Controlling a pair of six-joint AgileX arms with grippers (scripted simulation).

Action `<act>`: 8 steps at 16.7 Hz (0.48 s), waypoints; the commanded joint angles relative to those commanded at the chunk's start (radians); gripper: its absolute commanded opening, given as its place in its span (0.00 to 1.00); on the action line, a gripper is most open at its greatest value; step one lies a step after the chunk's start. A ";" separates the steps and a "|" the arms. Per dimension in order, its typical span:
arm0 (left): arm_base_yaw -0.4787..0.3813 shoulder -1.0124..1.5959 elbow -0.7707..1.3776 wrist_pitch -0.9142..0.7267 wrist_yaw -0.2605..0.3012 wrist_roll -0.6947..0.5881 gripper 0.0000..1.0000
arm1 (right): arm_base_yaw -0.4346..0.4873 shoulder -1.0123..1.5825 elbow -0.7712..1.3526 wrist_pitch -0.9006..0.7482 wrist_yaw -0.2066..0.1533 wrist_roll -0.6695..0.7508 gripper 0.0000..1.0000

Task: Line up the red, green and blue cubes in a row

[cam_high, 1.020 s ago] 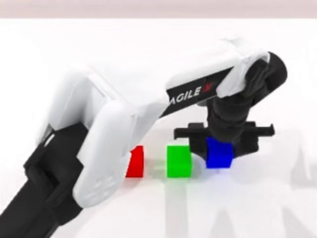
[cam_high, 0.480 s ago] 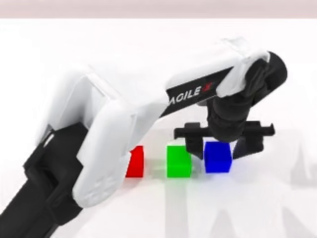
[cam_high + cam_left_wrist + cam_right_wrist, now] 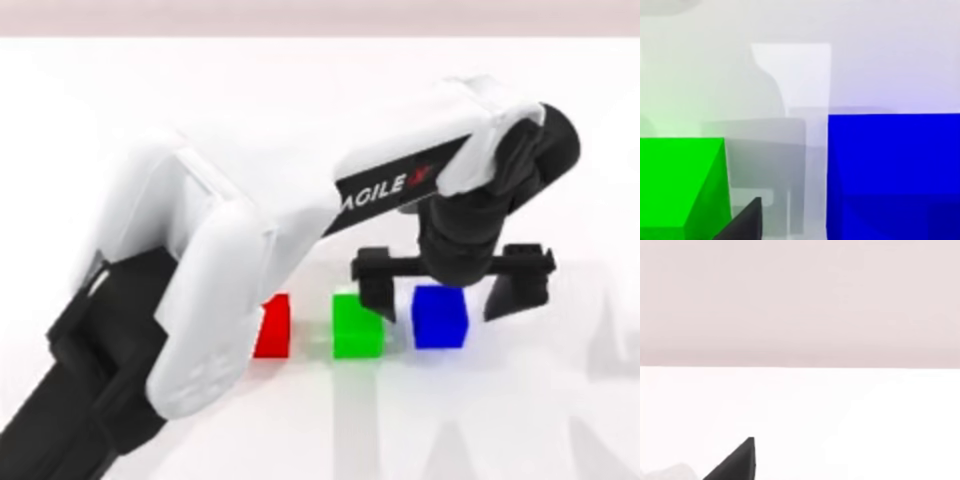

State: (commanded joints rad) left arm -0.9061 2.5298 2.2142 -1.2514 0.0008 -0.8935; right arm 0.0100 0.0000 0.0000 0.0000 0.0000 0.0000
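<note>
The red cube [image 3: 273, 326], green cube [image 3: 357, 326] and blue cube [image 3: 440, 317] stand in a row on the white table, with small gaps between them. My left gripper [image 3: 443, 290] hangs open just above the blue cube, one finger on each side and neither touching it. The left wrist view shows the green cube [image 3: 680, 185] and the blue cube [image 3: 895, 175] up close, with one dark fingertip [image 3: 747, 222] between them. My right arm is outside the top view. In its wrist view, my right gripper [image 3: 800, 470] holds nothing and one fingertip [image 3: 742, 462] sits well off centre.
My left arm's white and black links [image 3: 200, 300] stretch from the lower left over the table and cover part of the red cube. The table's far edge and a pale wall [image 3: 800, 300] fill the right wrist view.
My left gripper has opened and let go of the blue cube, which now rests on the table beside the green one. The fingers have spread wider and risen slightly.
</note>
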 joint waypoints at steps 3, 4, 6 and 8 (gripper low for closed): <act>0.000 0.001 0.003 -0.003 0.000 0.000 1.00 | 0.000 0.000 0.000 0.000 0.000 0.000 1.00; -0.001 0.005 0.017 -0.016 0.000 0.000 1.00 | 0.000 0.000 0.000 0.000 0.000 0.000 1.00; 0.001 0.015 0.076 -0.073 0.000 -0.001 1.00 | 0.000 0.000 0.000 0.000 0.000 0.000 1.00; 0.006 0.027 0.174 -0.151 0.000 -0.003 1.00 | 0.000 0.000 0.000 0.000 0.000 0.000 1.00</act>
State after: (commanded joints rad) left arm -0.9001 2.5564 2.3886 -1.4026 0.0008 -0.8969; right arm 0.0100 0.0000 0.0000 0.0000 0.0000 0.0000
